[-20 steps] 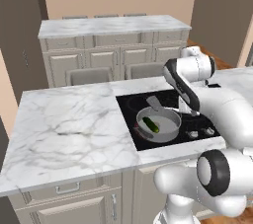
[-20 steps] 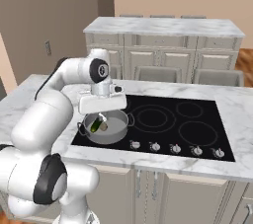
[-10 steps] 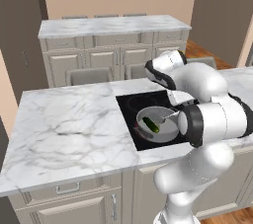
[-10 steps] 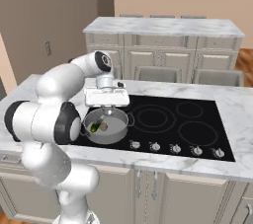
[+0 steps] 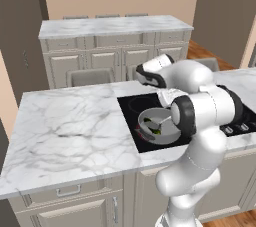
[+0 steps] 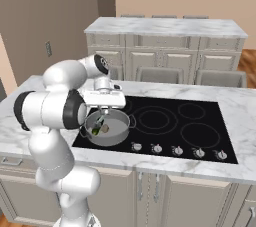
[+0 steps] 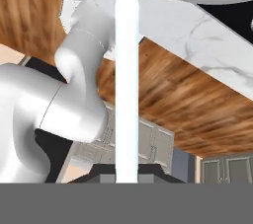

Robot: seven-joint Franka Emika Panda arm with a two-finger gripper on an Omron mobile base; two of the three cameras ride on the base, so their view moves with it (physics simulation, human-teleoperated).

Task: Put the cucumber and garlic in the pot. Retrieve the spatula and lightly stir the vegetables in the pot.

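We find the arm bent over the pot, its gripper [image 6: 102, 116] closed on the pale handle of the spatula [image 7: 126, 77], which runs straight up the middle of the hand view. Below it the pot [image 6: 116, 135] sits on the black cooktop [image 6: 200, 131], left of centre, holding the cucumber [image 6: 96, 131] and garlic [image 6: 105, 129]. A marble counter [image 5: 65, 131] surrounds the cooktop.

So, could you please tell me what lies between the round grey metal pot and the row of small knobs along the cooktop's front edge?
Only bare black glass, seen in the right base view, separates the pot from the knobs.
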